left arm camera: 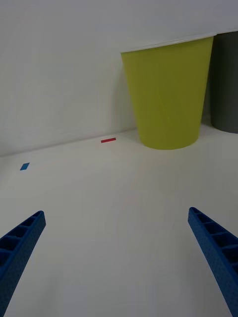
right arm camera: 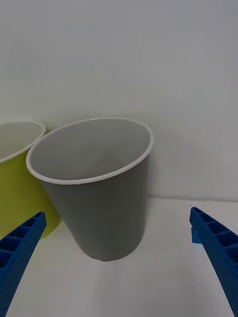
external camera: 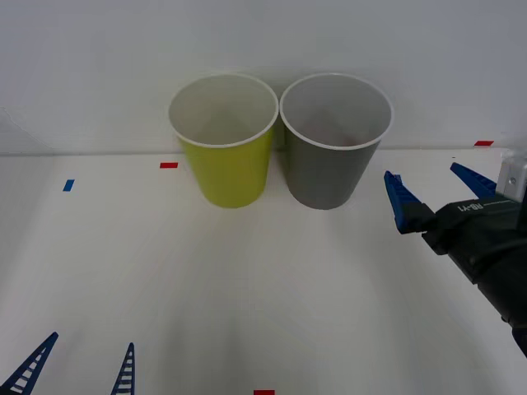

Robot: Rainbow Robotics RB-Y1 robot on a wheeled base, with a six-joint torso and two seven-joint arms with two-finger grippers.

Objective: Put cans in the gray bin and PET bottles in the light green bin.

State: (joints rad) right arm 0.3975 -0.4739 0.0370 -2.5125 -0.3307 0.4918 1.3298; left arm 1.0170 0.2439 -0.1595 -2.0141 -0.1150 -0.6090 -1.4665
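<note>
Two bins stand side by side at the back of the white tabletop, near the wall, rims touching or almost touching. Light green bin on the robot's left, gray bin on the right. Both upright, white rims, pale insides. A faint reddish patch shows low inside the gray bin in the front view; cannot tell whether that is the can.

Right pincer is raised to the right of the gray bin, just beside its outer wall, higher than the bin's rim, not touching it. Blue ribbed fingers spread wide, released, nothing between them. In the right wrist view the gray bin sits straight ahead of that pincer, with the light green bin at the edge behind it.

Left pincer is low at the near left edge of the tabletop, well apart from both bins, fingers apart, released, holding nothing. Left wrist view: light green bin ahead, gray bin beyond it.

Small red tape mark and blue tape mark lie on the tabletop left of the green bin.
</note>
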